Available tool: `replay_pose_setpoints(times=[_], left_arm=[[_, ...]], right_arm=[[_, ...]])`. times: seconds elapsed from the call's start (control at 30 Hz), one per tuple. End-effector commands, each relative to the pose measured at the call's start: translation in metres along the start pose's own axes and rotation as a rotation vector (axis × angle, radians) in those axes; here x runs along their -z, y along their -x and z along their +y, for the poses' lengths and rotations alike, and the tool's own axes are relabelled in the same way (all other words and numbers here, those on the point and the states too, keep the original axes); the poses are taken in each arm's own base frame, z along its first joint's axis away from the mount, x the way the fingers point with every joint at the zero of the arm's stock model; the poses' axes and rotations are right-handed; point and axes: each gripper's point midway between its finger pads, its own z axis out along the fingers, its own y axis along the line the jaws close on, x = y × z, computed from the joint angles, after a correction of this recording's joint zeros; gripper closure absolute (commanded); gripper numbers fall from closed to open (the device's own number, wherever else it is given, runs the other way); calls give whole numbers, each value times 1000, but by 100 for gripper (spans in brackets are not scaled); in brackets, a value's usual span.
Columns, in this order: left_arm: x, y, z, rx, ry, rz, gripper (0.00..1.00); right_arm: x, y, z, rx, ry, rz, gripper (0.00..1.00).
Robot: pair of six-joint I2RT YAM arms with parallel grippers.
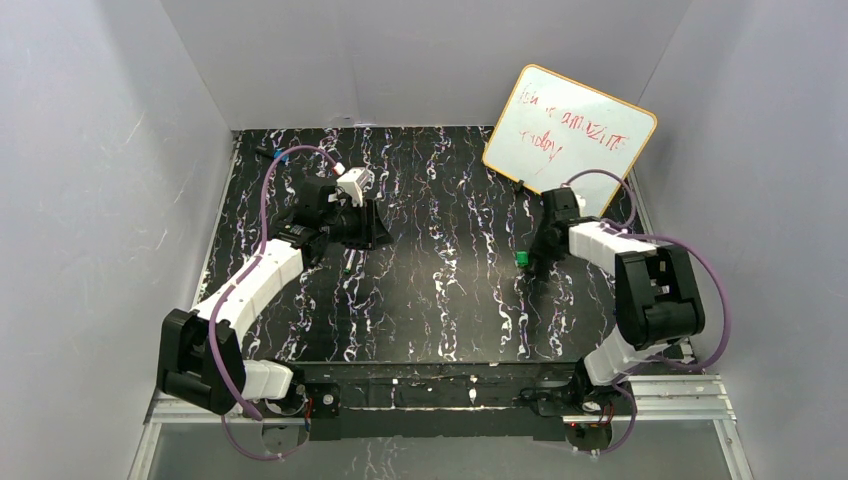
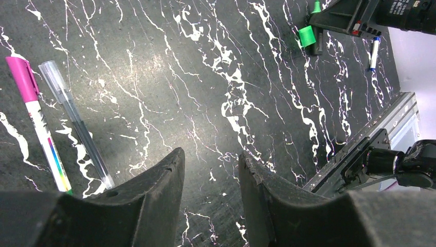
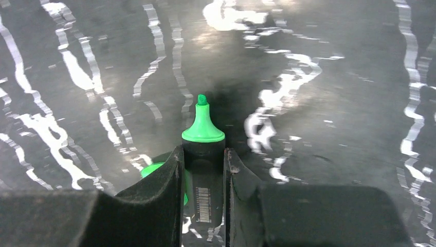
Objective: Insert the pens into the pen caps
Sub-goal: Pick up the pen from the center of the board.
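Operator: Marker handling first. What are you expecting from it?

Robot: I am reckoning on a light, stiff marker (image 3: 203,177) with a smooth plastic barrel, probably slippery. So I am taking it across the thick black body, just behind the green collar, with the tip free. The felt tip is looking soft, so I am planning no pressure there.

Operator: And your right gripper?

Robot: My right gripper (image 3: 203,154) is clamping that barrel. The jaws are standing narrow, both fingers are pressing its sides, and the tip is pointing out ahead of them. The green cap (image 3: 154,171) is lying on the table (image 3: 334,103) just beside my left finger, partly hidden behind it.

Operator: The other one?

Robot: My left gripper (image 2: 211,157) is hanging over the table with its jaws partly apart, gripping nothing. A pink-capped pen (image 2: 38,128) and a clear pen (image 2: 77,128) are lying off to its left, near the fingers. I am judging the cap small and prone to skidding, so it is going to need a steadying hold.
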Motion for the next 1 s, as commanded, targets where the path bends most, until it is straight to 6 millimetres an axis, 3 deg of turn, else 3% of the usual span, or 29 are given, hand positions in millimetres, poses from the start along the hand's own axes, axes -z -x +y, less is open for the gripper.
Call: replay_pose_setpoints(times=[0.0, 0.2, 0.3, 0.53, 0.63, 0.83, 0.97], left_arm=[[1, -1, 1, -6, -5, 13, 59], [1, -2, 3, -8, 7, 9, 59], [5, 1, -1, -21, -10, -13, 59], [30, 15, -41, -104, -138, -157, 59], [44, 17, -63, -144, -196, -219, 59], [63, 13, -128, -198, -389, -298, 58], [66, 20, -151, -177, -415, -370, 57]], right_arm=[[-5, -26, 33, 86, 62, 73, 99], [0, -36, 62, 140, 102, 81, 99], [19, -14, 67, 114, 115, 4, 99], [112, 59, 86, 49, 247, -279, 99], [156, 77, 96, 38, 351, -365, 99], [239, 73, 136, 22, 742, -490, 99], [252, 55, 155, 29, 798, -443, 99]])
